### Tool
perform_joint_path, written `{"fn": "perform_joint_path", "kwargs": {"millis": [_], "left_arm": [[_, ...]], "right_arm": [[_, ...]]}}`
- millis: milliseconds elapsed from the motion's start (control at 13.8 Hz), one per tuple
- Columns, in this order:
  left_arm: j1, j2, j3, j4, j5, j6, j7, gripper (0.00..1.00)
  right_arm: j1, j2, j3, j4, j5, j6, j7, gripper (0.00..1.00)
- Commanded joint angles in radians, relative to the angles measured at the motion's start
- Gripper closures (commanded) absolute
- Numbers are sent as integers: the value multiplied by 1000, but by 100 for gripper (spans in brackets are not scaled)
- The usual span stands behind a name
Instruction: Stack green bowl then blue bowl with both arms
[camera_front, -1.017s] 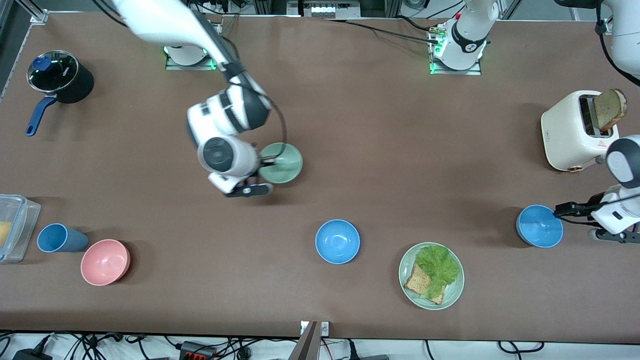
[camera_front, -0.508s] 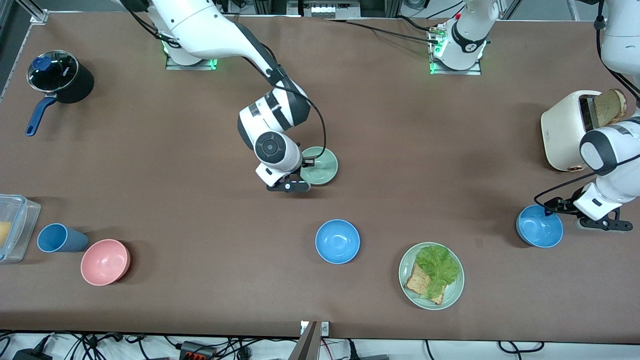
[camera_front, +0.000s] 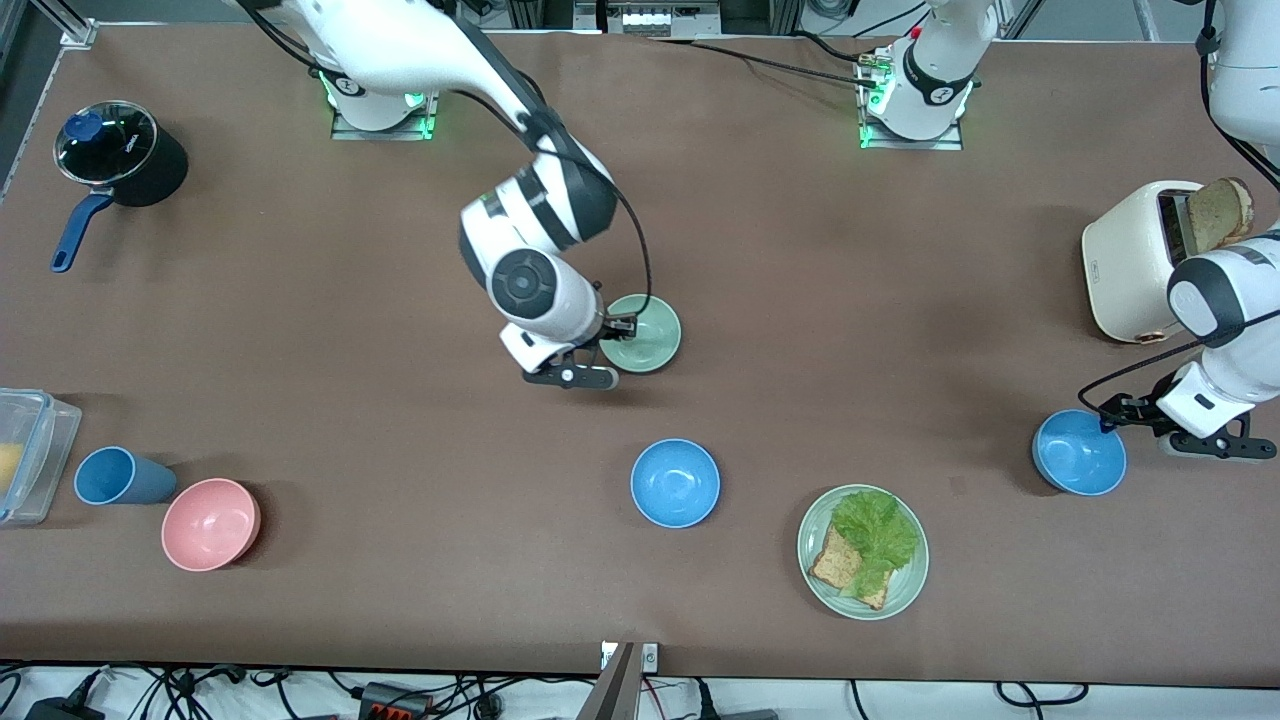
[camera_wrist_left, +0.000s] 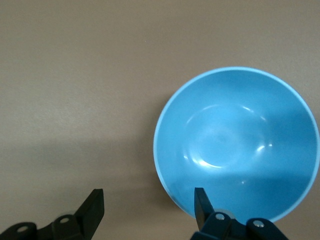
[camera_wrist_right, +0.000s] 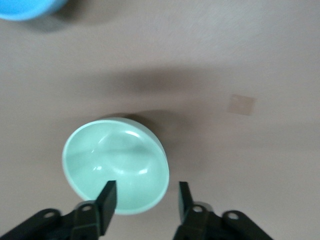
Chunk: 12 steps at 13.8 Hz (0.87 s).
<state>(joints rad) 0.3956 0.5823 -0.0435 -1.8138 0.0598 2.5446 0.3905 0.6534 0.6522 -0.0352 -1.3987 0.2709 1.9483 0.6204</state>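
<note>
The green bowl (camera_front: 643, 336) sits on the table near the middle, farther from the front camera than one blue bowl (camera_front: 675, 483). My right gripper (camera_front: 616, 326) is open, its fingers astride the green bowl's rim (camera_wrist_right: 120, 165), one finger over the inside and one outside; the gripper (camera_wrist_right: 145, 194) does not clamp it. A second blue bowl (camera_front: 1079, 453) sits toward the left arm's end. My left gripper (camera_front: 1106, 421) is open just above that bowl's rim (camera_wrist_left: 235, 145), one finger over the rim and the other over bare table (camera_wrist_left: 147, 201).
A green plate (camera_front: 905, 590) with lettuce and toast lies near the front edge. A toaster (camera_front: 1140, 262) with bread stands by the left arm. A pink bowl (camera_front: 210, 523), blue cup (camera_front: 118, 476), clear container (camera_front: 30, 455) and black pot (camera_front: 122, 155) are at the right arm's end.
My right arm carried the green bowl toward the middle of the table, and the bowl now rests there. My left gripper stayed at the blue bowl's rim while its wrist shifted.
</note>
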Motion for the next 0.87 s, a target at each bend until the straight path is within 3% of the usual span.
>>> {"fn": "perform_joint_path", "kwargs": {"millis": [0,145,291,436,581,799], "left_arm": [[28,1,-25,-24,6,49,21,21],[28,7,-27,-28,6,65,19,23],[28,16,-26,-42,6,115,19,24],[28,16,-26,-71,6,169,19,32],[22,16,-26,-99,6,210,21,52],[17,16,-25,-110,8,214,22,80]], "right_arm": [[-43,-72,-66,93,10,-193,7,0],[-72,-95,-127,150,7,-264,-5,0],[-89,-124,-190,155,-28,-262,-144,0],[-98,-163,-268,155,-29,-269,-244,0],[-100,-193,-354,155,-32,-287,-300,0],[-100,-204,-432,155,-29,-330,-312,0]]}}
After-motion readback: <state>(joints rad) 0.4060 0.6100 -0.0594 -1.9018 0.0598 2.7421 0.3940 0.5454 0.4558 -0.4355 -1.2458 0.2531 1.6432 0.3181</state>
